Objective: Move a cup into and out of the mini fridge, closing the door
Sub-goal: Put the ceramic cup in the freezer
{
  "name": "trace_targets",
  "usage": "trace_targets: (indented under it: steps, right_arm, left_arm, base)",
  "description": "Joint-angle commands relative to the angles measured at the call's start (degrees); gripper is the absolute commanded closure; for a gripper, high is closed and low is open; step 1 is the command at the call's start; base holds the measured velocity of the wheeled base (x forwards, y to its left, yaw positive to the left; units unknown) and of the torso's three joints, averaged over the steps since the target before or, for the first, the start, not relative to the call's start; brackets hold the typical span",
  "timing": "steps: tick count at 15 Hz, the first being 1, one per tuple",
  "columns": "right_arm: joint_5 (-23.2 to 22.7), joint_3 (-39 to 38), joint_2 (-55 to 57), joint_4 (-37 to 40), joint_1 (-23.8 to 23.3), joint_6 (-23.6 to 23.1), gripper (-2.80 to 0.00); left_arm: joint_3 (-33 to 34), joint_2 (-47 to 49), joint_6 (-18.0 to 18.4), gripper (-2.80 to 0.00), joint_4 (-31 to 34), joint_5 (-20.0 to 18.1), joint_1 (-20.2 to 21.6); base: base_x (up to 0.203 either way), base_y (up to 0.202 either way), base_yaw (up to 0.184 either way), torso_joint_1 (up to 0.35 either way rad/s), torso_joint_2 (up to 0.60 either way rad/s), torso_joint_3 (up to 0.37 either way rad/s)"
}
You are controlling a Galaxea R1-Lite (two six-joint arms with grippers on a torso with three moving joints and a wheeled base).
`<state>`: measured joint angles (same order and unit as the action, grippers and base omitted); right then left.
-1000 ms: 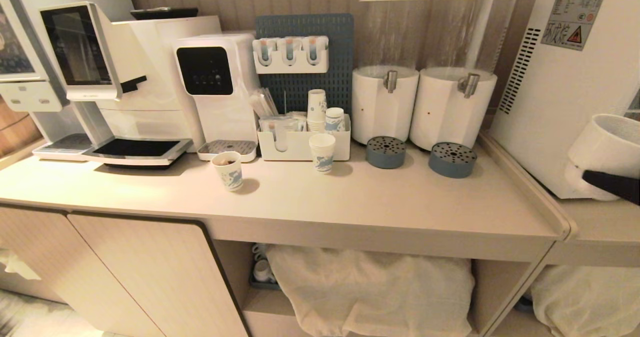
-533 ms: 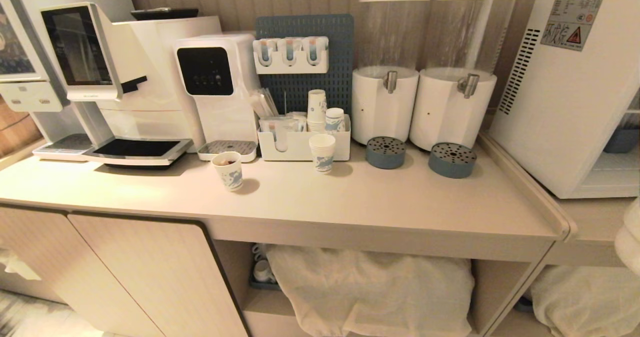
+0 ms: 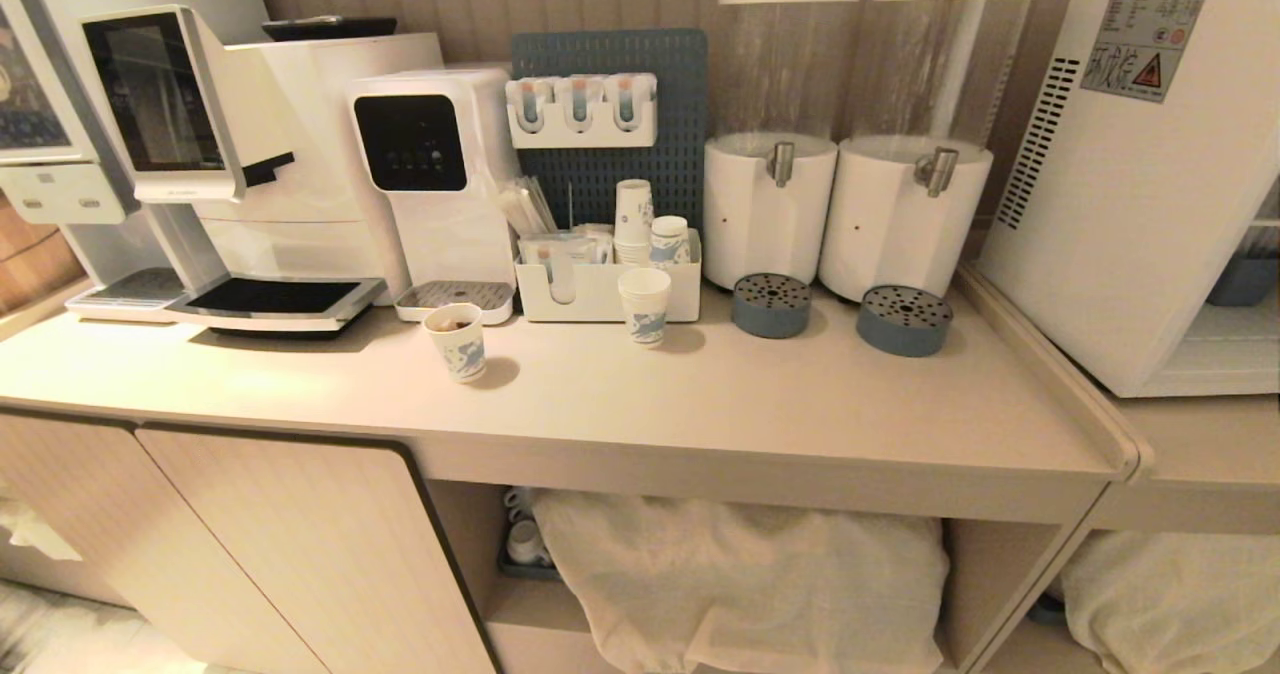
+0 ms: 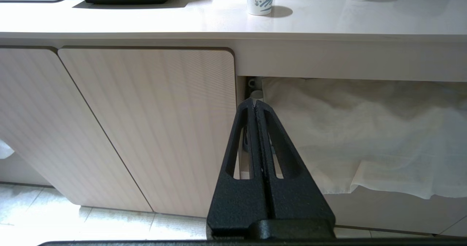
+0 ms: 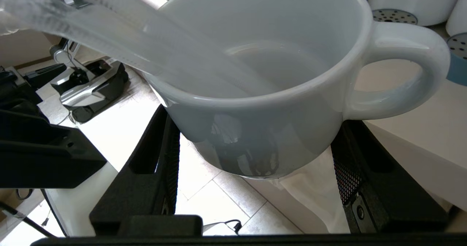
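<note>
On the far left of the counter stands the coffee machine, and beside it a white water dispenser. In front of that one a paper cup with blue print stands alone; a second paper cup sits just before the white organiser box, behind which a blue pegboard rises. Further right come two drink dispensers with clear cylinders, each with a round blue drip tray at its foot.

My left pincer hangs low in front of the cabinet door, below the counter edge, its two black fingers pressed flat together with nothing between them. Beside it a white cloth drapes over the open shelf under the counter.

At the far right stands the fridge, its side with vent slots and a warning sticker turned toward me; its inside shows at the picture's edge, so it is open there, but I cannot see the door itself.

My right pincer is outside the head view. Seen from its wrist, it pinches the white cup, one black finger on either side of the lower body. The cup is held in the air above the tiled floor, beside the counter's edge, its handle toward the counter. A pale blurred streak crosses the cup's mouth; I cannot tell what it is.
</note>
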<state>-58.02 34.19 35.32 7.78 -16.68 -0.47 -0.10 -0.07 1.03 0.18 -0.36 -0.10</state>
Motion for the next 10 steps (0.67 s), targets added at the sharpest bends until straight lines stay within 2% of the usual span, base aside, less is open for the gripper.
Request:
trace_targets:
  steps: [1,4,5,8,10]
  right_arm:
    - [-0.68,0.00,-0.43,0.05,0.06,-0.14,0.00]
    - [-2.31,-1.81,-1.50,0.14,0.30,-0.13,0.00]
    - [-1.47,-2.76,-2.92,0.27,1.99,-0.15,0.00]
    - [9.75,-5.70,-8.94,0.23,9.39,0.44,0.00]
    - [16.24,-7.08,-12.90,0.21,10.91,2.50,0.00]
  left_arm:
    - [0.01,0.07,0.02,0.00,-0.01,0.00,0.01]
    - [0.01,0.07,0.02,0.00,-0.01,0.00,0.01]
    - [0.01,0.07,0.02,0.00,-0.01,0.00,0.01]
    - [0.01,0.07,0.02,0.00,-0.01,-0.08,0.01]
    - [0.01,0.07,0.02,0.00,-0.01,-0.08,0.01]
  base:
    - [0.000,0.000,0.000,0.000,0.00,0.000]
    - [0.000,0.000,0.000,0.000,0.00,0.000]
    - [0.000,0.000,0.000,0.000,0.00,0.000]
    - [0.000,0.000,0.000,0.000,0.00,0.000]
    - [0.000,0.000,0.000,0.000,0.00,0.000]
